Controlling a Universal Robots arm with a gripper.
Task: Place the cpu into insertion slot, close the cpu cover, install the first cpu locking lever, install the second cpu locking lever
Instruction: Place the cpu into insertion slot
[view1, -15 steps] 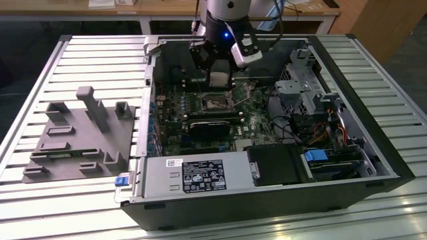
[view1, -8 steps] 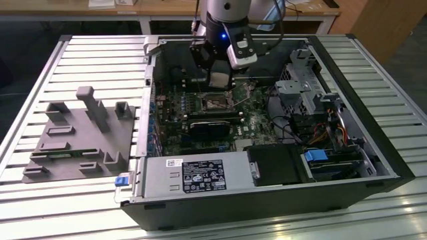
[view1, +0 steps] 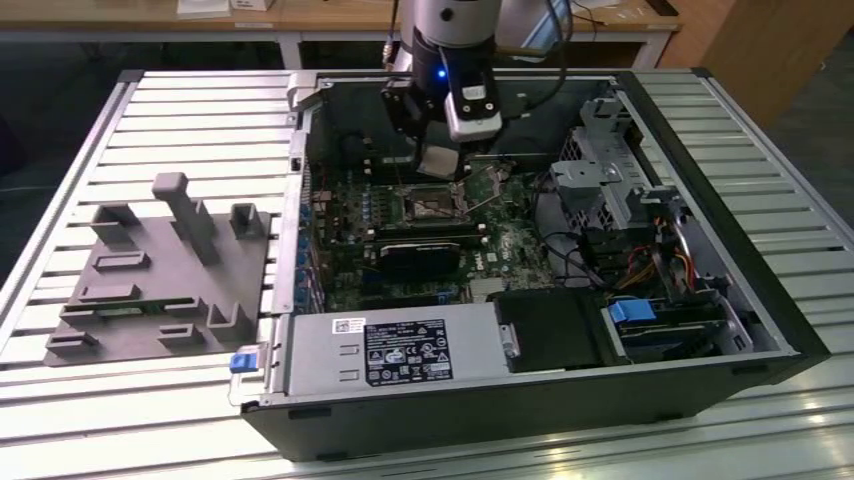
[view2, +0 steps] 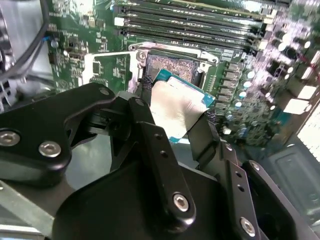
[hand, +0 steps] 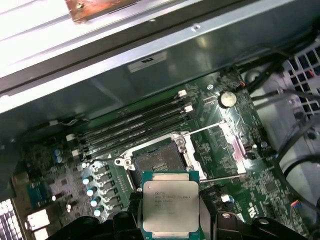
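Pinching the cpu (hand: 170, 200) by its edges in the closed gripper (view2: 176, 114), hovering just above the open insertion slot (hand: 159, 161), risking a crooked, damaging seating if going down tilted or off-centre.

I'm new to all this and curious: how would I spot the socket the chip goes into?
Look inside the open black computer case lying on the slatted table, at the green motherboard on its floor. Next to the long memory slots sits the insertion slot. It is the only square there with a dark centre and silvery rim, close to the cpu that the gripper holds.
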